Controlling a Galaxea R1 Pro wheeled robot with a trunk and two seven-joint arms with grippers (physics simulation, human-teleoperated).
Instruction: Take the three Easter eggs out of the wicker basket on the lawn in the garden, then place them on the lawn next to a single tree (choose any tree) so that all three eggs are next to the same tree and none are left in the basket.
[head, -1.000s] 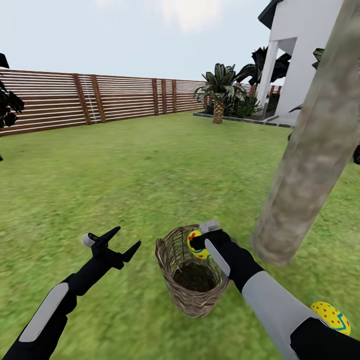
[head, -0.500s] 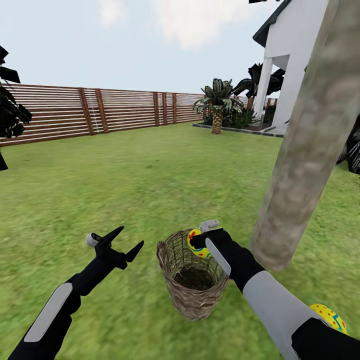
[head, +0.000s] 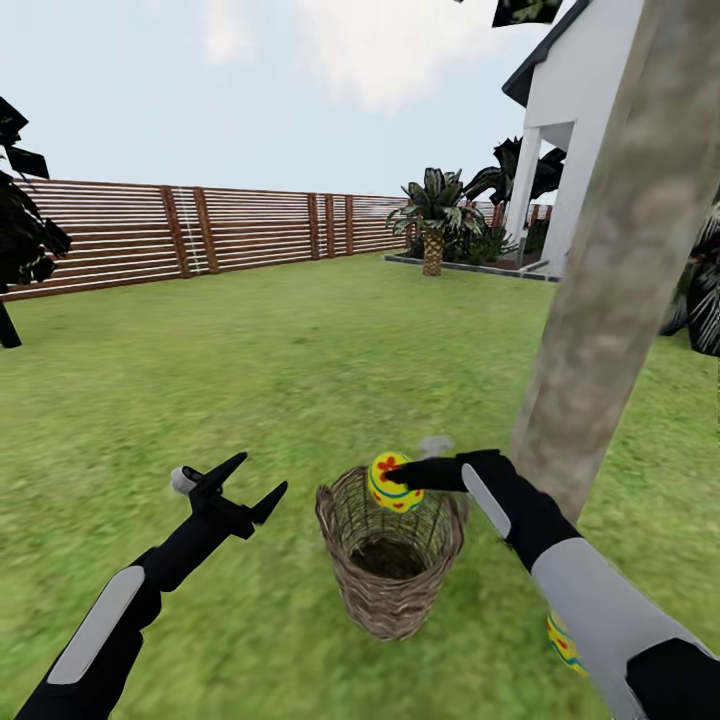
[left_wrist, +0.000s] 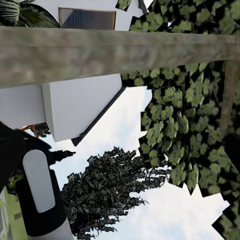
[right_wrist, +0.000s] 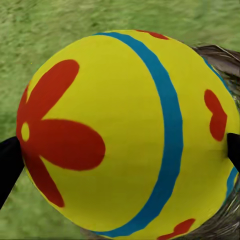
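My right gripper (head: 398, 476) is shut on a yellow Easter egg (head: 388, 488) with red flowers and a blue band, held just above the far rim of the wicker basket (head: 388, 590). Up close, the egg (right_wrist: 125, 135) sits between two black fingertips (right_wrist: 8, 165), with the basket rim (right_wrist: 220, 54) behind it. A second egg (head: 560, 640) lies on the lawn (head: 300, 370), half hidden by my right forearm. The thick grey-beige tree (head: 620, 280) rises just right of the basket. My left gripper (head: 252, 478) hangs open and empty left of the basket. The basket's inside looks dark.
A brown slat fence (head: 200, 225) bounds the lawn at the back, with a palm-like plant (head: 433, 215) and a white house (head: 580, 130) at the far right. In the left wrist view, the tree trunk (left_wrist: 120, 54) and leafy crowns (left_wrist: 190, 115) cross the sky.
My right forearm swung to the right while the held egg rose slightly over the rim. The egg at lower right is now covered; another peeks out left of the forearm. The camera tilted up.
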